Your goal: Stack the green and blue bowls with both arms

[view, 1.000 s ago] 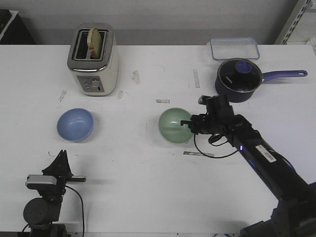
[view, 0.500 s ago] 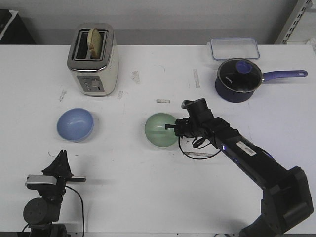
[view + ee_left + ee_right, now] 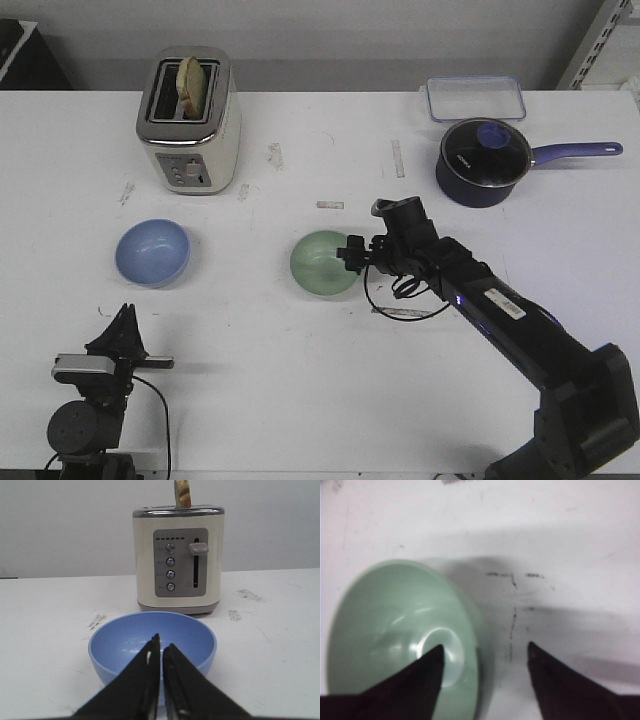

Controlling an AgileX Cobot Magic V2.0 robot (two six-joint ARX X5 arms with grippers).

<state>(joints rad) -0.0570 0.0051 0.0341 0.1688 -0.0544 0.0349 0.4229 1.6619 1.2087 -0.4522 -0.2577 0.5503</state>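
The left gripper (image 3: pixel 161 680) sits low at the near left edge of the table (image 3: pixel 300 400), its two fingers pressed together with nothing between them. Straight ahead of its fingertips, close by, the blue bowl (image 3: pixel 152 252) stands upright on the table, and beyond the bowl stands the cream toaster (image 3: pixel 188 121) with a slice of bread (image 3: pixel 191 85) poking out of a slot.

To the right, near the middle of the table, the green bowl (image 3: pixel 324 263) rests right side up. The right gripper (image 3: pixel 482 667) is spread wide at the bowl's right edge: one finger lies over the inside of the bowl, the other outside the rim over bare table. The blurred wrist view suggests the rim is between them, apparently not clamped. Behind the right arm stand the dark blue saucepan (image 3: pixel 484 162) and a clear container (image 3: pixel 475 98).
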